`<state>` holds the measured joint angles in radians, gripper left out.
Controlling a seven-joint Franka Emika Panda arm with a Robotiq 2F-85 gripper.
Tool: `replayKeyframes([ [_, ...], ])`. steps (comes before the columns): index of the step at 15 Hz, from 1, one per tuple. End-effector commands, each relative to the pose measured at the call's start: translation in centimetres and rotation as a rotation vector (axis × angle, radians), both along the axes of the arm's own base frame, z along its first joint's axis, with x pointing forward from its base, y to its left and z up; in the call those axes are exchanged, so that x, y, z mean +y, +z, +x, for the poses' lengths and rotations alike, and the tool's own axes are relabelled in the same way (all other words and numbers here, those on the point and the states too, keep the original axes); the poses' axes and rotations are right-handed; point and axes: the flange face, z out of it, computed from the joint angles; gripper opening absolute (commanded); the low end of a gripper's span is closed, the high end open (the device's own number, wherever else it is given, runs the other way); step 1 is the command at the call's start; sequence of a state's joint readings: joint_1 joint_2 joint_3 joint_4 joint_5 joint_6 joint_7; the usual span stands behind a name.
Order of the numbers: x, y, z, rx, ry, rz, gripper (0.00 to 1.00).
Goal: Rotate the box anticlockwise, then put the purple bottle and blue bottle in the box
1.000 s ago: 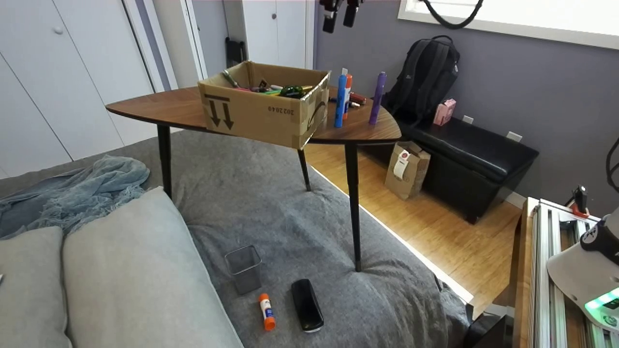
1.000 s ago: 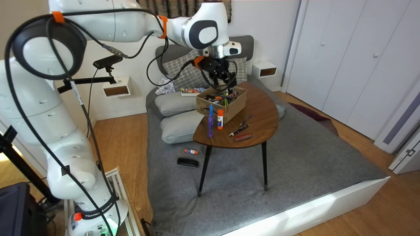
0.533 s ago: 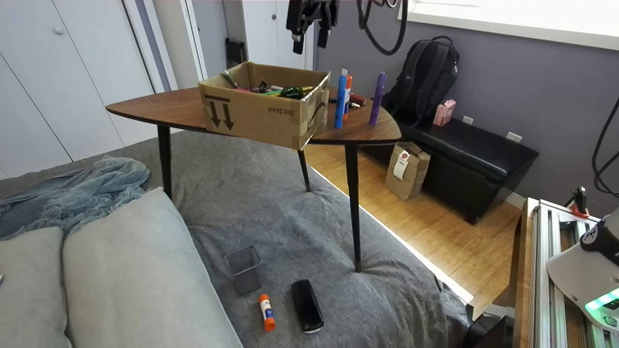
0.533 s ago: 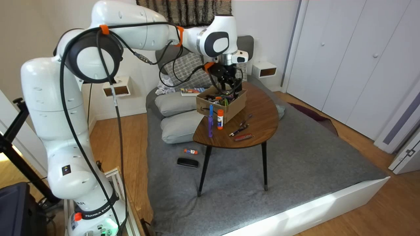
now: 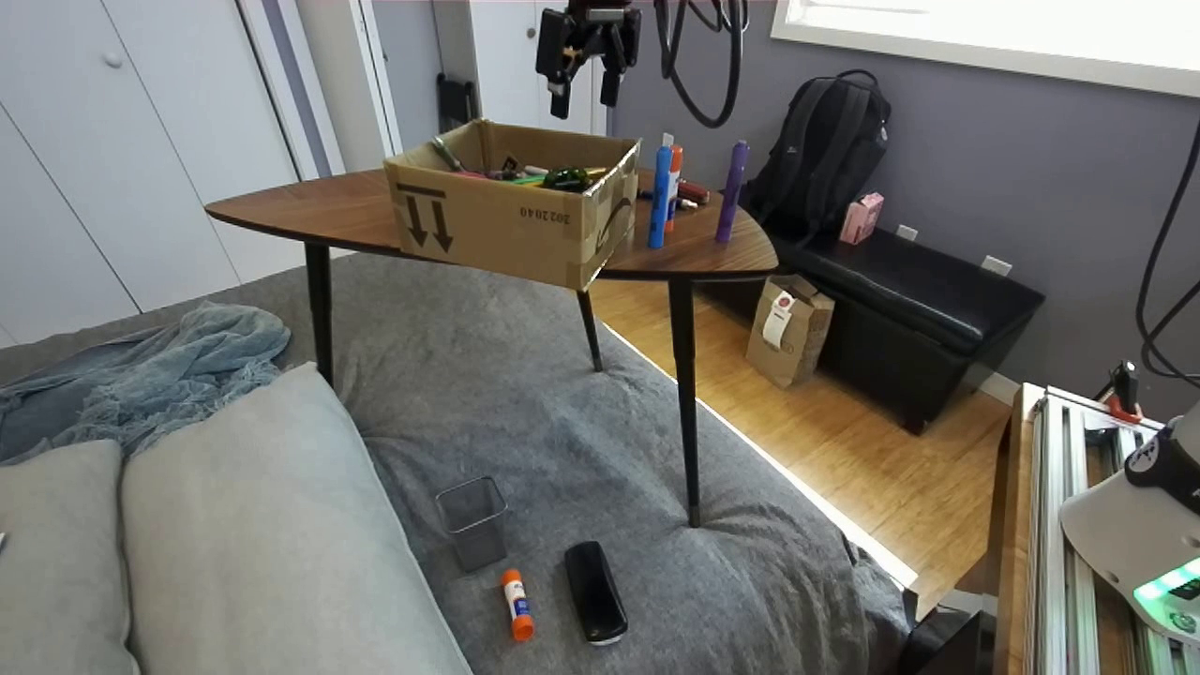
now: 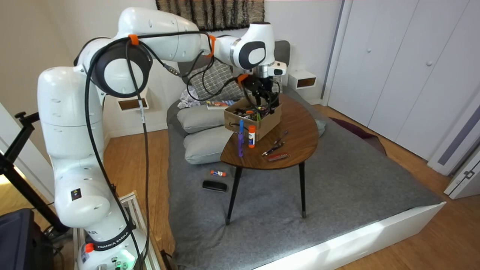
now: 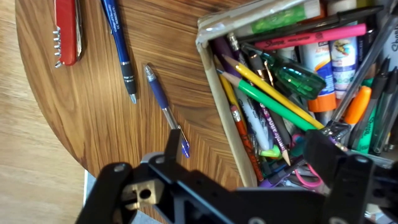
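Note:
The open cardboard box [image 5: 497, 225] sits on the wooden table, filled with pens and markers; it also shows in the other views [image 6: 269, 124] [image 7: 222, 112]. The slim purple bottle [image 5: 732, 192] [image 6: 240, 144] stands upright near the table's rounded end. The bright blue bottle [image 5: 660, 199] [image 6: 241, 126] stands upright between it and the box. Both bottles are out of the wrist view. My gripper [image 5: 585, 101] [image 6: 266, 108] is open and empty above the box's side. In the wrist view my gripper [image 7: 245, 144] has one finger over the table and one over the box, with the rim between.
An orange-capped glue stick [image 6: 251, 136] stands beside the bottles. Pens [image 7: 119, 46] and a red pocket knife [image 7: 66, 31] lie on the table [image 6: 300, 150]. The box's corner overhangs the table edge. A cable loop [image 5: 708, 84] hangs beside the gripper.
My gripper has come down and moved over toward the box, away from the robot's base. The fingers stay open. The box and both bottles have not moved.

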<state>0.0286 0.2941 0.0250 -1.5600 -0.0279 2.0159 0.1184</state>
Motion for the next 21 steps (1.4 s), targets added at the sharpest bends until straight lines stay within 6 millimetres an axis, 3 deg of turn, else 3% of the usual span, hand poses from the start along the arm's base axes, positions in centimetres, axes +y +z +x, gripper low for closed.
replayKeyframes([
  [1,0.0,0.1,0.0,0.001,0.0,0.0,1.0],
  [11,-1.0,-2.5,2.2,-0.053,0.215,0.004,1.0],
  [12,-1.1,-2.8,2.5,-0.063,0.225,0.011,0.75],
  [13,-1.1,-3.1,2.7,-0.074,0.231,0.025,0.74],
  [21,-0.5,-5.4,3.4,-0.063,0.255,0.067,0.16],
])
